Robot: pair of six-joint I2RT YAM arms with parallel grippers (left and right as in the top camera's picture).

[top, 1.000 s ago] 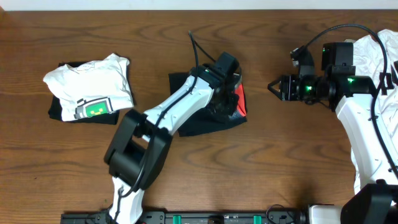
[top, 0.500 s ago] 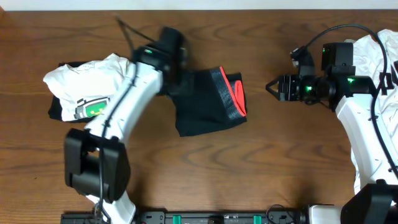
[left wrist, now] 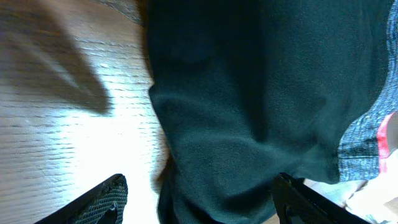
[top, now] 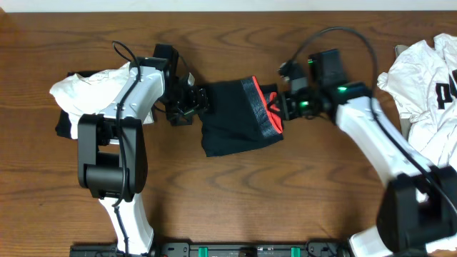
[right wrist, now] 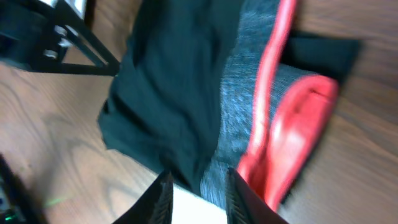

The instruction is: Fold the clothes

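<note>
The black pants (top: 232, 121) lie folded in a rough square at the table's middle, with the grey waistband (top: 257, 107) and its red-orange edge (top: 273, 107) on the right side. My left gripper (top: 198, 100) is at the pants' left edge. In the left wrist view it (left wrist: 199, 196) stands open, wide, with black fabric (left wrist: 249, 93) between its fingers (left wrist: 102, 199). My right gripper (top: 280, 107) is at the waistband end. In the right wrist view it (right wrist: 200, 190) has a narrow gap, and the edge of the grey waistband (right wrist: 242, 99) sits at the tips; the blur hides any grip.
A folded white T-shirt with a green logo (top: 100, 89) lies on a black garment (top: 64, 127) at the left. A crumpled white T-shirt with black lettering (top: 421, 71) sits at the far right. Bare wood shows in front of the pants.
The left arm swung left from over the pants to their left edge, opening. The right arm came in from the right to the waistband, its jaws narrowing.
</note>
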